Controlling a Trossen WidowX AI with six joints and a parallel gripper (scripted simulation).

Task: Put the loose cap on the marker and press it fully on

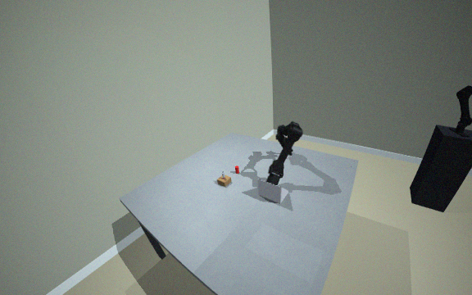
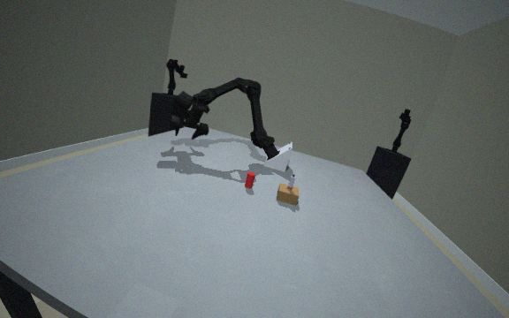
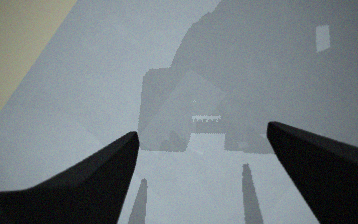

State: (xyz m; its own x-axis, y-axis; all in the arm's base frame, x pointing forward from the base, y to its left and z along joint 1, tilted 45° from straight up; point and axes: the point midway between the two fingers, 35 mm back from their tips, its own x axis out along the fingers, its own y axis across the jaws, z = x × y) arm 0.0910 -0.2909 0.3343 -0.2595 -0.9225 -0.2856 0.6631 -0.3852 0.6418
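Note:
The marker (image 1: 223,174) (image 2: 292,180) stands upright in the tan holder block (image 1: 224,183) (image 2: 288,194) near the middle of the grey table (image 1: 220,238) (image 2: 104,230) (image 3: 80,100). The red cap (image 1: 237,169) (image 2: 249,180) stands upright on the table a short way beside the block, on its own. My gripper (image 2: 189,131) (image 3: 201,133) is open and empty. It hangs above the table's far side, well away from the cap and the marker. The wrist view shows only bare table and shadows between the fingers.
The arm's base, with a white plate (image 1: 270,191) (image 2: 282,152), stands on the table close to the block. Black stands with other robot arms on them are on the floor beyond the table edges, one (image 1: 445,172) (image 2: 162,112) behind the gripper and another (image 2: 388,170) at the right.

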